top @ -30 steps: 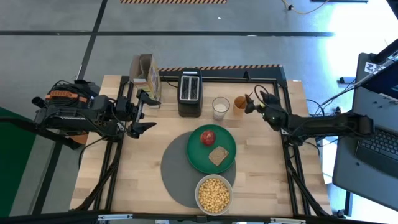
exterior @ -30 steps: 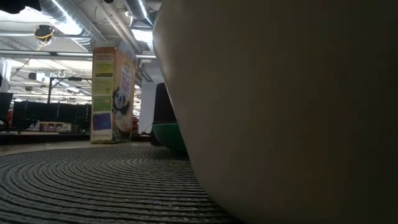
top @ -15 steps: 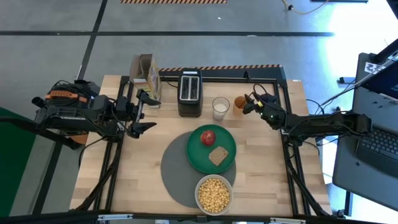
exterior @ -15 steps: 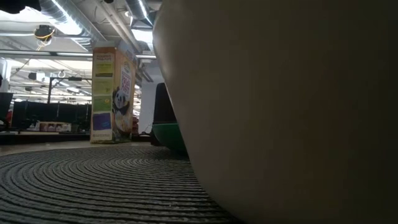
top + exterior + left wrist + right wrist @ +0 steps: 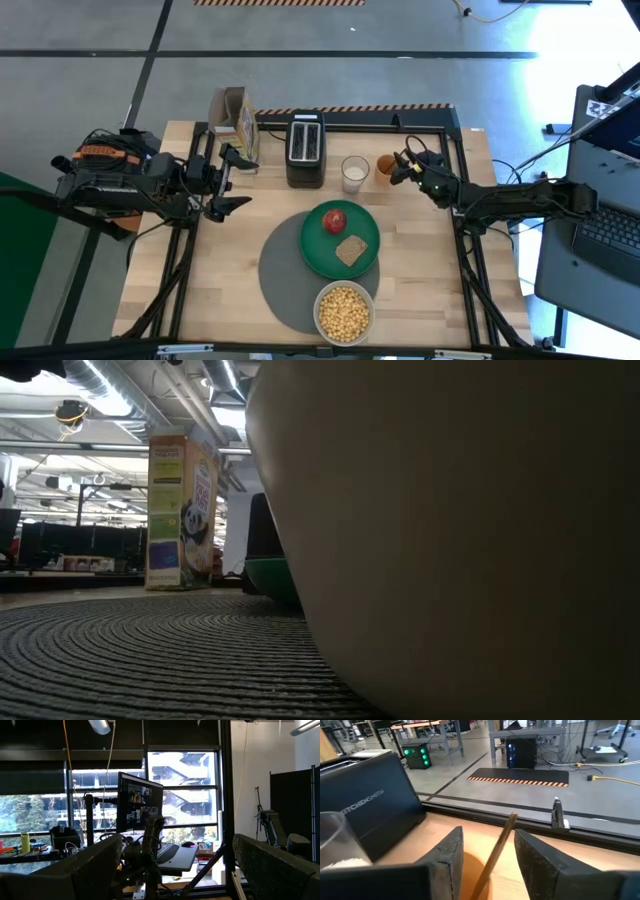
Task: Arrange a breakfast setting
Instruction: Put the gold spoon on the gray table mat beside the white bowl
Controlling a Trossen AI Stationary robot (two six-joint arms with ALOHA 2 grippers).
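Green plate point(image 5: 318, 254) with red apple point(image 5: 335, 220) and toast point(image 5: 350, 250) on grey mat point(image 5: 279, 275), cereal bowl point(image 5: 343, 311) beside

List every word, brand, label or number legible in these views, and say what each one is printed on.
"KITCHENSMITH" on the side of the black toaster.
The cereal box carries printed panels and a panda picture, but its lettering is too blurred to read.
The monitor in the room behind shows a picture; any text on it is too small to read.
The orange label on the left arm is too small to read.
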